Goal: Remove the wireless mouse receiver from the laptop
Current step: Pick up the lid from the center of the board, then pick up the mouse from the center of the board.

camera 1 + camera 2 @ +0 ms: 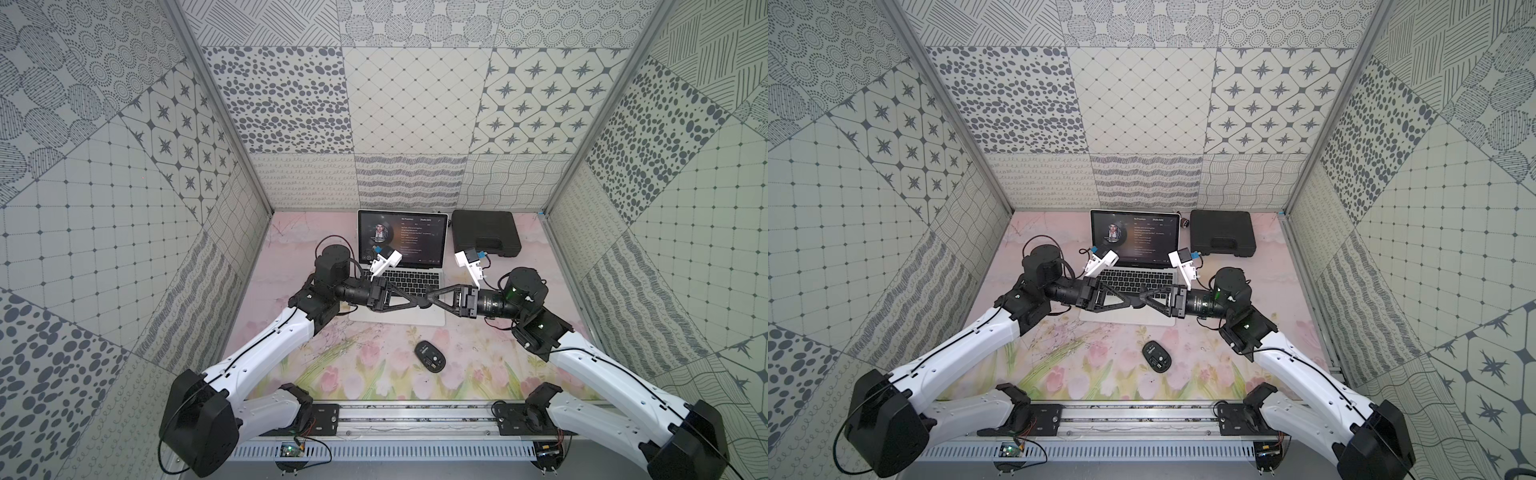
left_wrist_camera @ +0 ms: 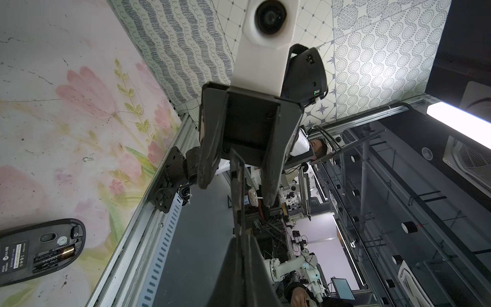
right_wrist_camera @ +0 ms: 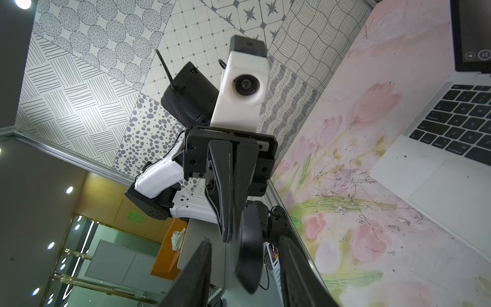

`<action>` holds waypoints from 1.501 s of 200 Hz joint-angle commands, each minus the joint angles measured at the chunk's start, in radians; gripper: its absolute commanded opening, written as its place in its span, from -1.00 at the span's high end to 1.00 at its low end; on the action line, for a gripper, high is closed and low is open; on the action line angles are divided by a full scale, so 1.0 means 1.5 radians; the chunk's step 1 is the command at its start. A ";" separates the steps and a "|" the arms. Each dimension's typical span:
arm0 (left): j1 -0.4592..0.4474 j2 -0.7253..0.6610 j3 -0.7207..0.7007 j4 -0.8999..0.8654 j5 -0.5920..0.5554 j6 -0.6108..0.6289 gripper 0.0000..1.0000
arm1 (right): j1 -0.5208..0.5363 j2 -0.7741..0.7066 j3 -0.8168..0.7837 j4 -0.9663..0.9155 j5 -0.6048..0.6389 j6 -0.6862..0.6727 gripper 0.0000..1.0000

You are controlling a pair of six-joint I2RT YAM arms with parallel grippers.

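1. your left gripper has its jaws pressed together on the curved black shell piece. it pinches the piece by one edge, and in the right wrist view the rest of the shell sticks out past the fingertips.
2. your right gripper faces it tip to tip with its jaws spread. its fingers stand on either side of the shell with a gap on each side, so you can see no contact there.
3. in both top views the two grippers meet nose to nose above the front part of the laptop, over its palm rest. the left arm reaches in from the left and the right arm from the right.
4. the laptop stands open at the far middle of the flowered table mat. its screen shows a round portrait and lines of text, and its keyboard faces the arm bases.
5. the wireless mouse receiver is too small to pick out in any view, and the arms cover parts of the laptop's sides. you cannot tell where it sits.
6. the mouse lies on the mat between the laptop and the front rail, apart from both. it is belly up, and the left wrist view shows a battery in its open bay.
7. the black toolbox lies flat and closed at the back, just to the right of the laptop's screen.
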 commanded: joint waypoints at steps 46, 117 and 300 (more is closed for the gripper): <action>0.001 -0.003 -0.011 0.072 0.013 -0.024 1.00 | 0.004 0.014 0.010 0.057 0.003 0.003 0.68; 0.003 -0.027 -0.010 -0.045 -0.011 0.062 -0.54 | 0.005 0.004 0.010 0.062 0.008 -0.005 1.00; -0.207 0.100 -0.014 -0.394 -0.318 1.233 -0.92 | -0.074 -0.311 -0.159 -0.314 0.183 -0.037 1.00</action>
